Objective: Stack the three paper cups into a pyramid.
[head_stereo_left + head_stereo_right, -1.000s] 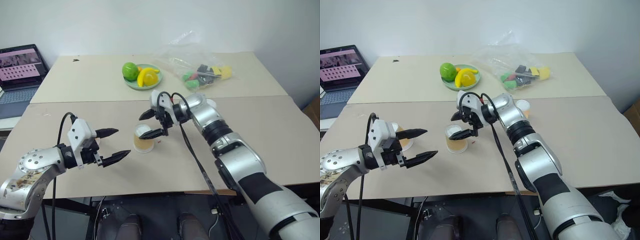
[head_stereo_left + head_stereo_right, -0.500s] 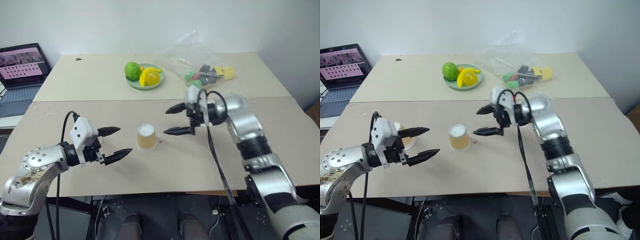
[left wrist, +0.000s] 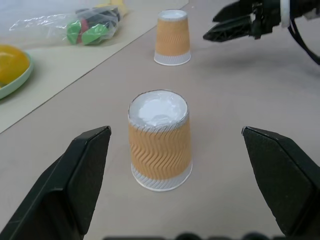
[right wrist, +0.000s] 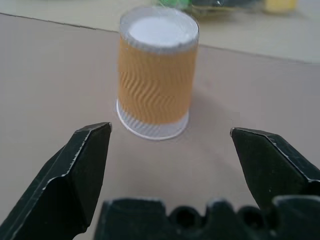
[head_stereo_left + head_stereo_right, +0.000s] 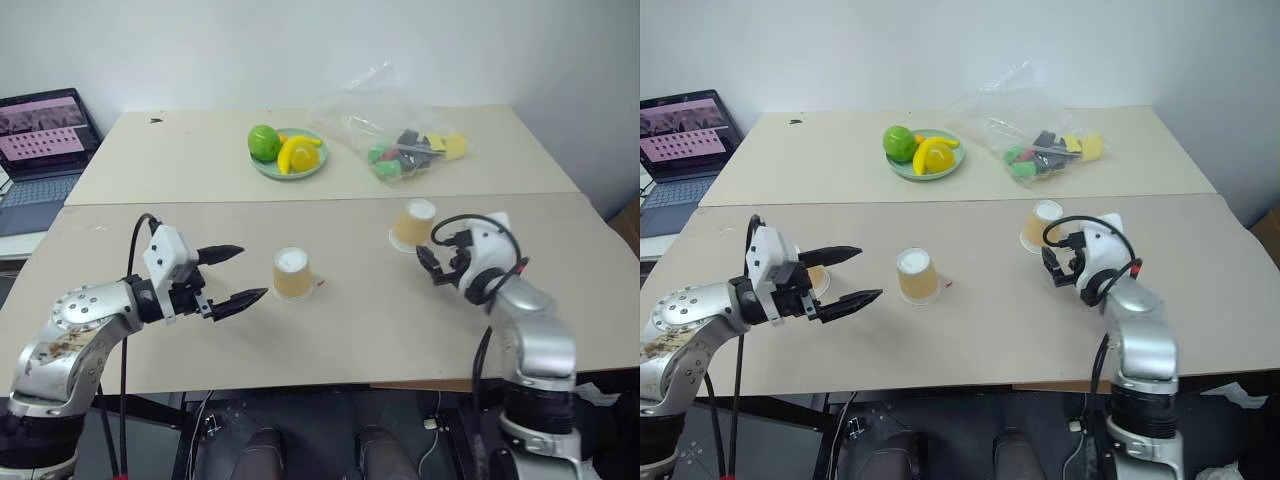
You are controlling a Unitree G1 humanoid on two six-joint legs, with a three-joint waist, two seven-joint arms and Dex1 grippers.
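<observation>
Left jaws wide apart and holding nothing, pointed across the counter [image 5: 350,330] toward the middle paper cup [image 5: 293,275]. In the left wrist view, this cup standing ahead of the two black fingers [image 3: 75,180], in line with the gap between them, touching neither.

Right jaws wide apart too, and also holding nothing. Pointed at the right paper cup [image 5: 412,224], near it but apart from it. In the right wrist view, this cup ahead of the open fingers [image 4: 75,170], not touched by them.

Both of these cups upside down, white base on top and wide rim on the counter, with tan-orange wavy walls. Well apart from each other, the middle one near the centre of the front counter, the right one further back and to the right.

Third paper cup [image 5: 816,281] just behind the left jaws, for the most part hidden by them; cannot tell which way up. All three cups standing separately on the counter, none on top of another.

Further back, on the rear counter: a pale green plate [image 5: 268,168] with a green fruit [image 5: 263,141] and a yellow fruit [image 5: 298,153], beside it to the right a clear plastic bag [image 5: 370,105] with small coloured things inside. At the far left edge, an open laptop [image 5: 35,150] with a lit screen.
</observation>
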